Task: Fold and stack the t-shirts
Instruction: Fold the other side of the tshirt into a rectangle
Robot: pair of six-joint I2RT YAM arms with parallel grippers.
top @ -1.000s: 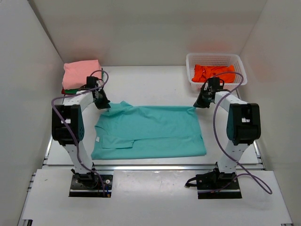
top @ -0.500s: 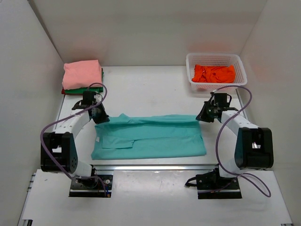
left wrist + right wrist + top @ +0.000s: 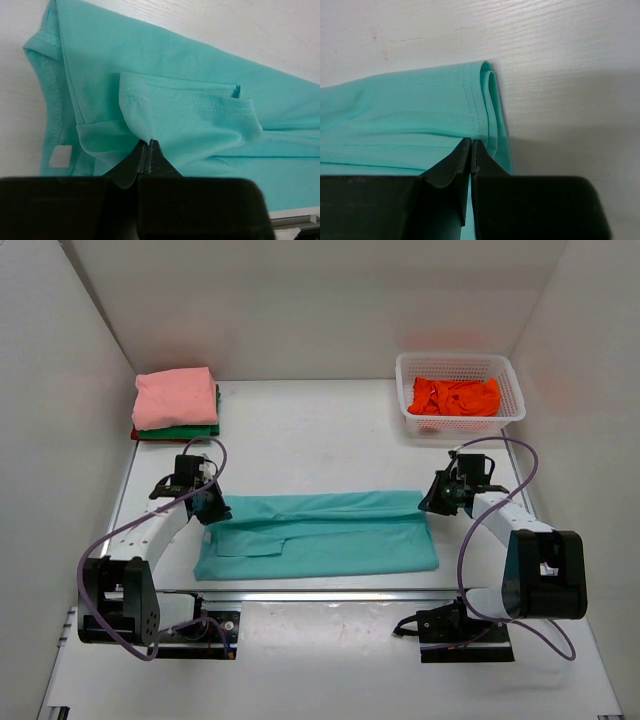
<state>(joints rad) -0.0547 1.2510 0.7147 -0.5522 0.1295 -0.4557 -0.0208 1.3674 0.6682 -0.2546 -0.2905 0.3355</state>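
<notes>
A teal t-shirt point(image 3: 320, 535) lies on the white table, its far edge rolled over toward me. My left gripper point(image 3: 210, 508) is shut on the shirt's far-left edge; the left wrist view shows the cloth point(image 3: 165, 115) pinched between the closed jaws. My right gripper point(image 3: 432, 502) is shut on the far-right hem, seen folded in the right wrist view point(image 3: 470, 105). A folded pink shirt point(image 3: 175, 397) sits on a green one point(image 3: 180, 430) at the far left. An orange shirt point(image 3: 455, 395) lies in the white basket point(image 3: 510, 405).
The basket stands at the far right corner, the folded stack at the far left. White walls enclose the table on three sides. The table's metal front rail point(image 3: 320, 592) runs just below the teal shirt.
Both grippers have pulled the shirt's far edge toward me, folding it over the lower part. The shirt now looks narrower front to back.
</notes>
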